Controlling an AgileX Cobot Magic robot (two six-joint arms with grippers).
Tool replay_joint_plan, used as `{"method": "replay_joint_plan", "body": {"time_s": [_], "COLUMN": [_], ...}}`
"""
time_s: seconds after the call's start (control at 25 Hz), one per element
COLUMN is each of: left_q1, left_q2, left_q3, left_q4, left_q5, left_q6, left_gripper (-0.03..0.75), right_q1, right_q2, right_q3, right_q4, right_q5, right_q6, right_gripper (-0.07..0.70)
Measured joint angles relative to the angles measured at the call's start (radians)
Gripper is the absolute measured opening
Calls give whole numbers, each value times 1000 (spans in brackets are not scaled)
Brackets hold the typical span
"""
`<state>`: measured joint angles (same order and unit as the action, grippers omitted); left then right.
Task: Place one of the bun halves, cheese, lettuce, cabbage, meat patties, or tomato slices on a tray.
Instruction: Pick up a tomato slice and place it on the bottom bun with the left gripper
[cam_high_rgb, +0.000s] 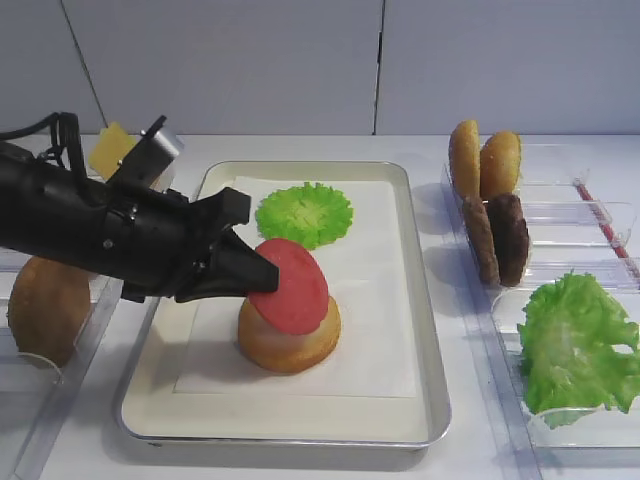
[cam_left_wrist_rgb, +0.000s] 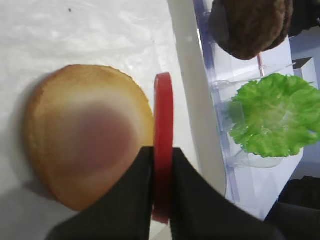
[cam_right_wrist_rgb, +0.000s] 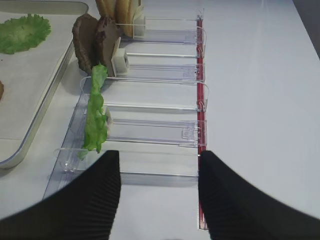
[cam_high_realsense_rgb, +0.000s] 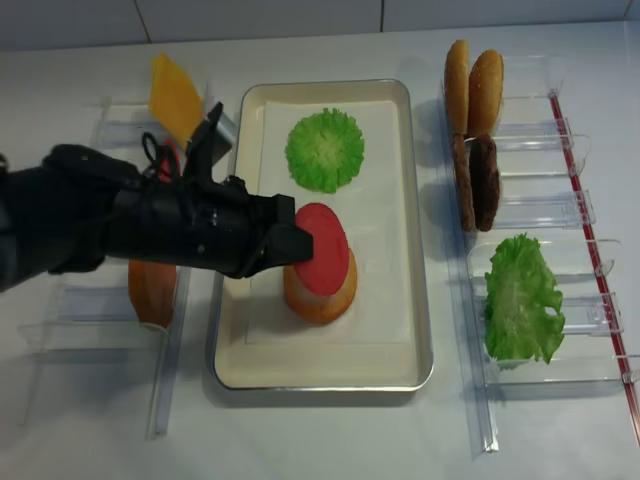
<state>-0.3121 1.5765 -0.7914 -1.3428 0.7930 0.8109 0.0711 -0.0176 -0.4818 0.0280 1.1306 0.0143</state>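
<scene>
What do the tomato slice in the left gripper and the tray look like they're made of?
Tomato slice: probably moulded plastic or rubber, matte uniform red, stiff enough to keep flat while pinched edge-on. Tray: apparently metal, with a shiny silver rolled rim, cream inside under a white paper liner.

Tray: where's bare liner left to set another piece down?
On the tray, the front strip between the bun half and the near rim is bare, as is the right side beside the bun half, below the lettuce leaf. Crowded at the centre-left: the left gripper reaches in holding a tomato slice over the bun half.
</scene>
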Motion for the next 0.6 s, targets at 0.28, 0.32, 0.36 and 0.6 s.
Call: {"method": "replay_joint_plan", "body": {"time_s": [0.28,0.32,0.36,0.6], "left_q1": [0,0,0,0], "left_q2": [60,65,73,106], "left_q3": [0,0,0,0], "left_q4": [-30,-41,-48,-69], "left_q5": [-2,0,2,2], "left_q6": [55,64,69,79], "left_gripper": [34,34,34,34], "right_q1": [0,0,0,0], "right_q2": [0,0,0,0], "right_q3": [0,0,0,0], "right_q4": [0,0,0,0], "right_q5": [0,0,0,0], "right_q6": [0,0,0,0], "right_gripper": [381,381,381,381]}}
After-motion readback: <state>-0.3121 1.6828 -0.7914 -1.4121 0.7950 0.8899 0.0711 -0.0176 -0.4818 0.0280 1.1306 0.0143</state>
